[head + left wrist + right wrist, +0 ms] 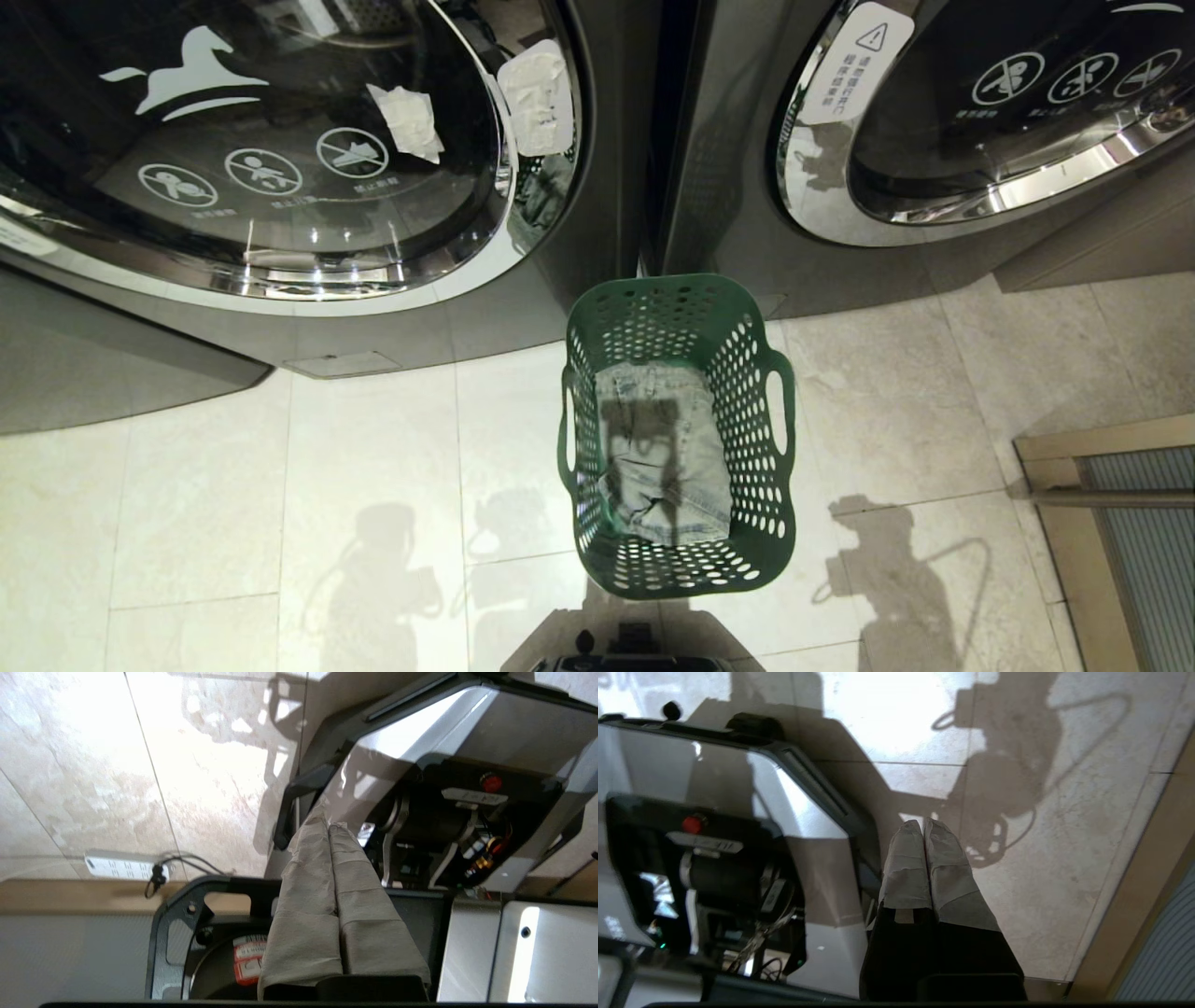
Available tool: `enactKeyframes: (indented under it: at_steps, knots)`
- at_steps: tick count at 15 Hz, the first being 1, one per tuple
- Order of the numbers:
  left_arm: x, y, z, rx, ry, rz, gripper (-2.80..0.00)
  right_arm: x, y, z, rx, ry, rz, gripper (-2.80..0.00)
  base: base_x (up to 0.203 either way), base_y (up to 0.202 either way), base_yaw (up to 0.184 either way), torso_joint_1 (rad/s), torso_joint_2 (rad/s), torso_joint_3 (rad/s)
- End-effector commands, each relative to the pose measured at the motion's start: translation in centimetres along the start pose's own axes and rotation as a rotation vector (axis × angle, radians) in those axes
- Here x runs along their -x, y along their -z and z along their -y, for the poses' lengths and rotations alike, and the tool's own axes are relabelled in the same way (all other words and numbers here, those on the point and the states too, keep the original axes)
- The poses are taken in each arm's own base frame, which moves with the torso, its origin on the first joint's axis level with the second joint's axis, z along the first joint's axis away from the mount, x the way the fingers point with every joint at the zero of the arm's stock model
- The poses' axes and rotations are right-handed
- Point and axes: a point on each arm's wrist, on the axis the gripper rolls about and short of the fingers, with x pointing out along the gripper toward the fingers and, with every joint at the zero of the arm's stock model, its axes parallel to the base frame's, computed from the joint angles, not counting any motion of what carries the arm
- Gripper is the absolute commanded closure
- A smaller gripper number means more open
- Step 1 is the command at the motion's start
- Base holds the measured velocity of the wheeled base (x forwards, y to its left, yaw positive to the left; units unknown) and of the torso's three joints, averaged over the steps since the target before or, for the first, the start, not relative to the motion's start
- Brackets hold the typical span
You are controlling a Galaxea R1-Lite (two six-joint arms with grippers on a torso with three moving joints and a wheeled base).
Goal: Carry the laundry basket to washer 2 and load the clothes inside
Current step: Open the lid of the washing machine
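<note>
A: Pale floor tiles point(233, 485) run up to two dark front-loaders. Head view: laundry basket point(679, 439) stands on the tiles before the gap between the machines, clothes point(661, 448) lying folded flat inside. Left-hand machine bears a horse mark, so probably washer 2 point(280, 159); no numeral readable. Door looks closed. Neither arm in this view.

B: Left wrist view?

A: Left gripper point(328, 828) clenched, wrapped fingers pressed together on nothing, hanging beside the robot base point(444, 765). Power strip point(124, 865) on the floor by the wall.

B: Right wrist view?

A: Right gripper point(923, 826) likewise clamped empty, over bare tile beside the base.

B: Advice for the step?

A: Judgement: spread both jaws first, then take the two side handles evenly so the basket lifts level. Uneven grip risks tipping the denim out.
</note>
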Motion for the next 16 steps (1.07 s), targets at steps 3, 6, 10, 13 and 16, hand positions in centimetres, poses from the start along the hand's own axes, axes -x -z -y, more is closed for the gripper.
enactKeyframes:
  at_steps: [3, 6, 10, 13, 16]
  knots:
    - [0.2, 1.1, -0.2, -0.033, -0.032, 0.129, 0.00, 2.9, 1.4, -0.9, 0.046, -0.002, 0.170, 0.00, 0.000, 0.000, 0.000, 0.000, 0.00, 0.000]
    - [0.9, 3.0, -0.5, -0.124, -0.103, 0.331, 0.00, 4.3, 2.2, -1.3, 0.090, 0.020, 0.320, 0.00, 0.000, 0.000, 0.000, 0.000, 0.00, 0.000]
    - [0.6, 3.9, -0.5, -0.255, -0.067, 0.497, 0.00, 4.2, 2.1, -1.3, 0.135, 0.032, 0.345, 0.00, 0.000, 0.000, 0.000, 0.000, 0.00, 0.000]
    - [0.5, 4.0, -0.6, -0.352, 0.051, 0.501, 0.00, 4.2, 2.1, -1.3, 0.035, -0.004, 0.357, 0.00, 0.000, 0.000, 0.000, 0.000, 0.00, 0.000]
    - [0.8, 4.3, -0.7, -0.339, 0.034, 0.556, 0.00, 4.2, 2.0, -1.3, 0.107, 0.003, 0.364, 0.00, 0.000, 0.000, 0.000, 0.000, 0.00, 0.000]
